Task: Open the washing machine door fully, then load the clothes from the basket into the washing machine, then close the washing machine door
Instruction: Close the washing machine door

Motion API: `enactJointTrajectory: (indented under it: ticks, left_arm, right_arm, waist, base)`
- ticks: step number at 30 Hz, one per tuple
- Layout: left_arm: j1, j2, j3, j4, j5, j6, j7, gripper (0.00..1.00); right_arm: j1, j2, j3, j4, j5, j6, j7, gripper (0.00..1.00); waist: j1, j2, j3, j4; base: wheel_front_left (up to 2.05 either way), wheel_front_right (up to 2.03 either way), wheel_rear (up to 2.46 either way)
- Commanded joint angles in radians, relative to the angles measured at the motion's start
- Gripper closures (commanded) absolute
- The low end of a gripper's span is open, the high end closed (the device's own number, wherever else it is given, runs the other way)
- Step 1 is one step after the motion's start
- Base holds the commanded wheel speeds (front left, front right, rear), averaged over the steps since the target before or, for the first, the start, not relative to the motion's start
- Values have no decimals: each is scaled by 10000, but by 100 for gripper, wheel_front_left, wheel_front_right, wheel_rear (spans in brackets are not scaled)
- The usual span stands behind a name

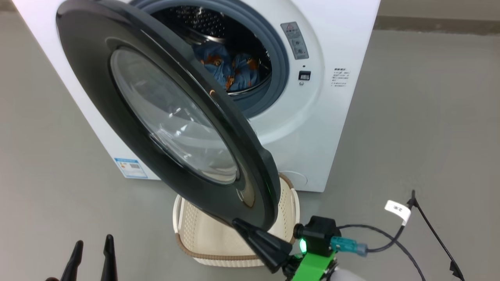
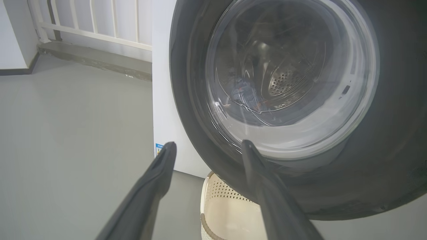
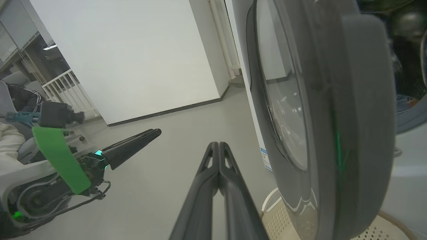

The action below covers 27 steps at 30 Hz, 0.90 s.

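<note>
Head view. Big white front-loading washing machine [image 1: 324, 117] fills the 12 o'clock sector, grey gasket and perforated steel drum exposed. Large round glossy black washing machine door [image 1: 97, 117] with its bulging clear glass window stands swung out from the machine's front, free edge reaching toward 6 o'clock. Small cream-white perforated plastic basket [image 1: 203, 238] with a brown woven-look rim sits on the grey floor at 6 o'clock, partly under the door's lower edge, just beside the machine's front. Light blue clothes [image 1: 230, 72] with orange-brown figures lie inside the drum, at 6 o'clock within the opening. Left end effector [image 1: 92, 255] at 7 o'clock: fingers spread wide, gripping nothing, apart from door and basket. Right end effector [image 1: 237, 224] at 5 o'clock: fingers pressed together, nothing between them, tip at the door's lower rim; contact there cannot be confirmed.
</note>
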State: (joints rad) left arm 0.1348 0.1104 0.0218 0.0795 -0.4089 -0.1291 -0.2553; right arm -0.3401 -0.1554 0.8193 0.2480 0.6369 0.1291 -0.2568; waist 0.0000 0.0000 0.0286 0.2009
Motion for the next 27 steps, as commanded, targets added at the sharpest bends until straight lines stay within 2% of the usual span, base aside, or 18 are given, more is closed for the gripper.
enactJointTrajectory:
  ticks: [1,12,27]
  left_arm:
    - [-553,86,329,-147,-89,-15,-64,0]
    - [-857,99,265,-106,-186,-15,-65,0]
    - [-1530,104,-14,-241,-286,-15,-65,0]
  right_arm:
    - [-457,205,18,66,144,16,-49,100]
    - [-837,455,-1018,1184,-48,16,-49,100]
    - [-1620,462,-3435,1285,-816,16,-49,100]
  waist:
    - [0,0,188,88]
    - [0,0,557,156]
    - [0,0,1476,220]
  base:
    - [0,0,0]
    - [0,0,0]
    - [0,0,0]
